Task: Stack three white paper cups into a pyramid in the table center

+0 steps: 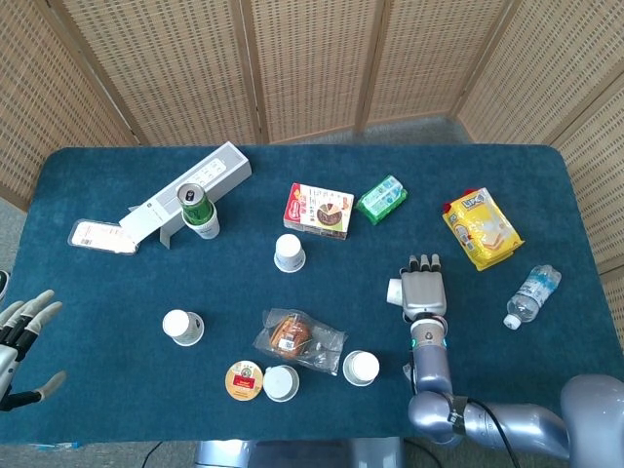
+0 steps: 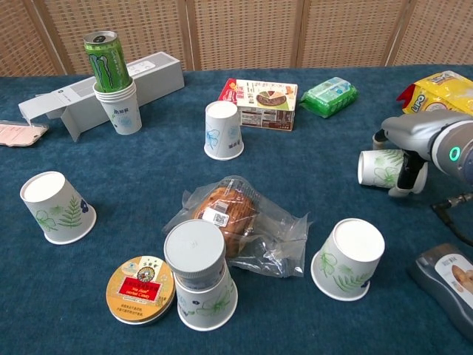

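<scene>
My right hand is closed round a white paper cup lying sideways in its grasp, fingers curled over the wall and the base pointing away from the hand toward the table's middle. My left hand hangs off the table edge well away, fingers spread and holding nothing. Ahead and inboard of the right hand stands one upturned cup; nearer me and just inboard sits another upturned cup. I judge these cups very light and thin-walled, so they will crush or oval if I squeeze, and tip at a nudge. I would keep the hold gentle around the mid-wall, where the cone is stiffer than the rim, and set it down base-up without dragging on the cloth, which looks grippy enough to catch a rim
</scene>
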